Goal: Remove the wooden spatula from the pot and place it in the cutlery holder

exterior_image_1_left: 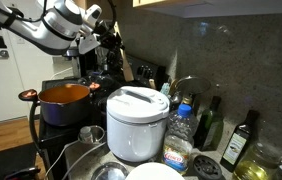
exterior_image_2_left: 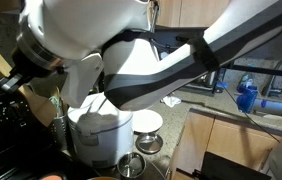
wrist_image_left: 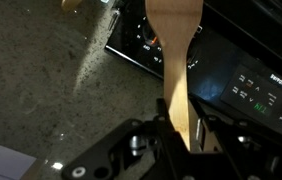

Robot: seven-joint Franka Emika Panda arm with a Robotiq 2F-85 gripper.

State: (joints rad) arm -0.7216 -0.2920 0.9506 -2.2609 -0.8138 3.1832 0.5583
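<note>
**Long spatula risking a swing in a narrow grip**

The gripper (wrist_image_left: 178, 140) is clamping narrowly on the handle of the wooden spatula (wrist_image_left: 176, 60). The blade is reaching straight out ahead of the jaws, hanging over the stove panel (wrist_image_left: 251, 90) beside the speckled table (wrist_image_left: 41, 80), apparently out of the pot (exterior_image_1_left: 65, 100). With so much length overhanging, a knock against the rice cooker (exterior_image_1_left: 136, 120) or the holder's rim risks twisting it loose. The holder is showing clearly.

Glossy white rounded arm (exterior_image_2_left: 81, 30), black bands at its joints, matte black claw (wrist_image_left: 179, 135) on dark housing
</note>
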